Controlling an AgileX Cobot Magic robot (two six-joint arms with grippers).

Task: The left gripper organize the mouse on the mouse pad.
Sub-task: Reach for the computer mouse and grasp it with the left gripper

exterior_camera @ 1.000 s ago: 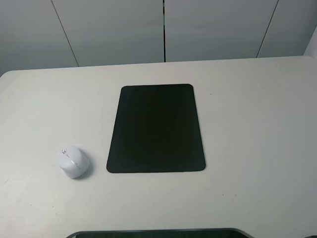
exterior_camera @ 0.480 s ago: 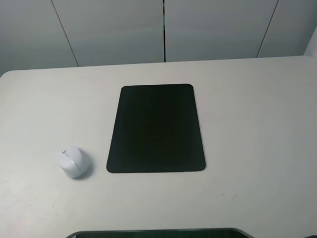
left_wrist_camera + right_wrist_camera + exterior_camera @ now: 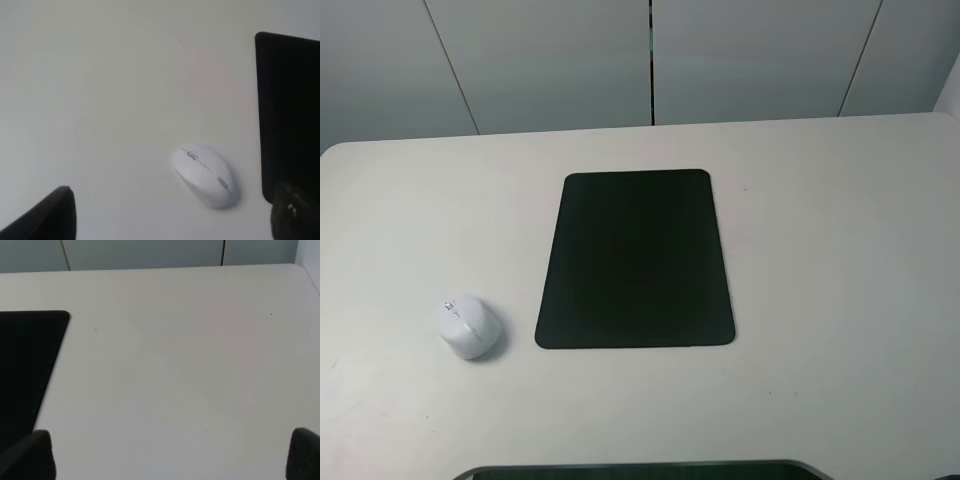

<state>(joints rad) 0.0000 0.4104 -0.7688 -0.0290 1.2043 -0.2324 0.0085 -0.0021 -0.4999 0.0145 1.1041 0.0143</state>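
Note:
The white mouse [image 3: 467,326] lies on the pale table, to the left of the black mouse pad [image 3: 635,258] and close to its near left corner, not touching it. The pad is bare. Neither gripper shows in the exterior high view. In the left wrist view my left gripper [image 3: 171,217] is open, its black fingertips [image 3: 47,215] far apart, with the mouse [image 3: 205,175] a little ahead of them and the pad [image 3: 290,115] beside it. My right gripper [image 3: 167,455] is open over bare table, beside the pad [image 3: 25,365].
The table's [image 3: 840,250] far edge meets a grey panelled wall [image 3: 650,60]. A dark curved edge [image 3: 640,470] shows at the table's near side.

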